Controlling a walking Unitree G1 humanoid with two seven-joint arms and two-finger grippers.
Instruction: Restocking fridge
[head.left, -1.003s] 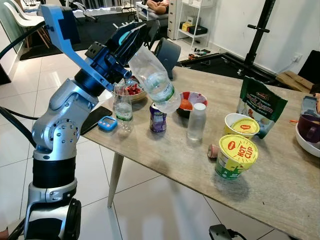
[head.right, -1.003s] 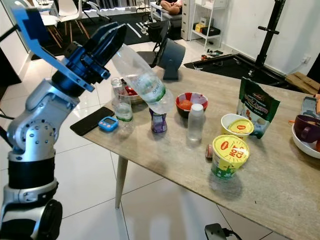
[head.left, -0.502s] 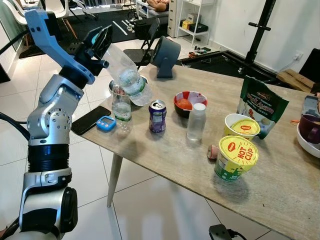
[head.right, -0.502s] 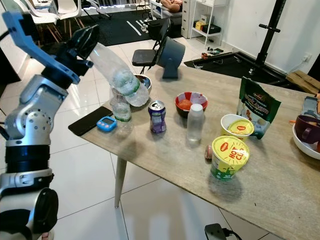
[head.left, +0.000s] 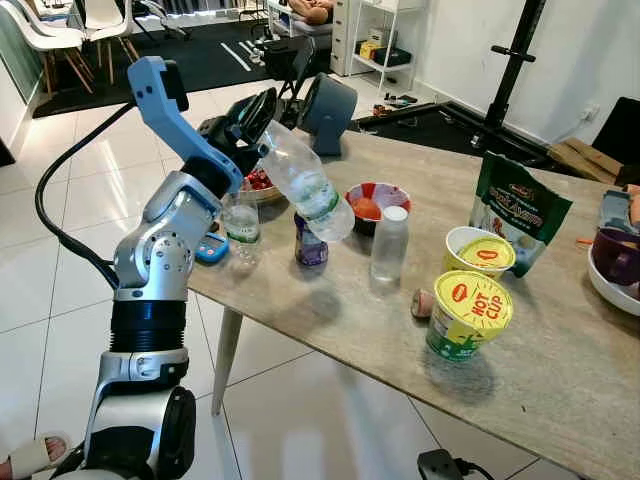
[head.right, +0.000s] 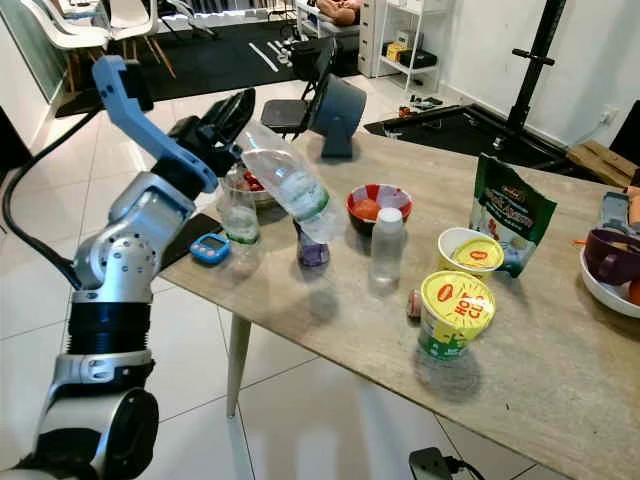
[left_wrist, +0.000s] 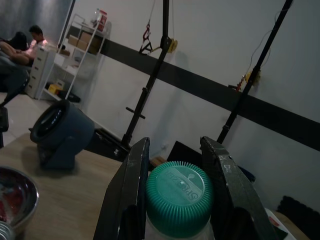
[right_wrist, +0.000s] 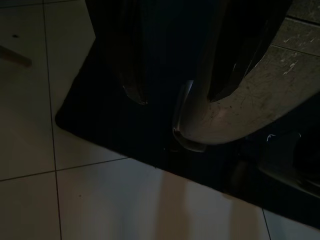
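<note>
The left gripper (head.left: 262, 118) was clamped on the green cap end of the clear water bottle (head.left: 310, 183), held tilted above the purple can (head.left: 309, 243). Half a second before, that bottle had hung short of the can, nearer the upright bottle (head.left: 241, 225). The right gripper's state I couldn't tell.

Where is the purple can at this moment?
The purple can stands on the table's left part, between two upright bottles, partly hidden behind the tilted bottle the left gripper holds.
</note>
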